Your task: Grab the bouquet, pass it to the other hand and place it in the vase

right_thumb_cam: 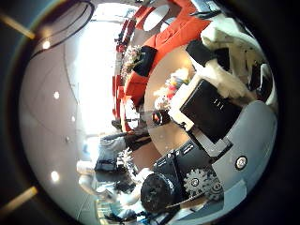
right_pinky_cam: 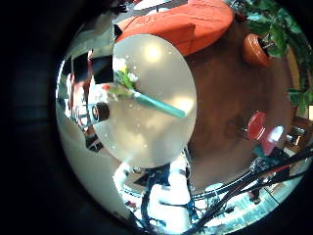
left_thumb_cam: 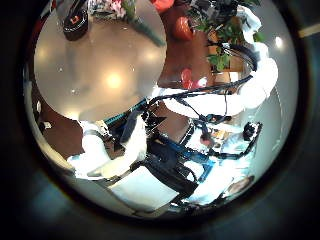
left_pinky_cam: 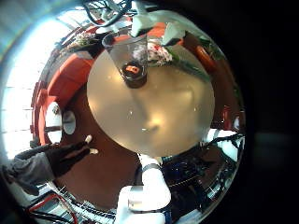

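While both hands are hanging high over the round surface (right_pinky_cam: 161, 137), the bouquet (right_pinky_cam: 137, 90) is lying flat on it, not in any container. Its flower end is sitting near the surface's edge, w/ the long wrapped stem running out to the edge, its tip near the rim. The vase (right_pinky_cam: 101, 111) is standing upright just beside the flower end, close to the same edge; whether the two are touching, can't tell.

Seen from the left little finger side, the vase is showing its open mouth, w/ sth small sitting at or in it, but what that is can't be made out. No stem is standing in it. The rest of the surface is lying bare.

The right hand (right_thumb_cam: 216, 94) is showing its fingers (right_thumb_cam: 202, 108) stretched out and apart, w/ nothing between them, the vase and flowers lying far below. The left hand (left_thumb_cam: 105, 160) is showing two fingertips at the view's edge, spread apart w/ nothing between them. Neither hand is touching bouquet or vase.
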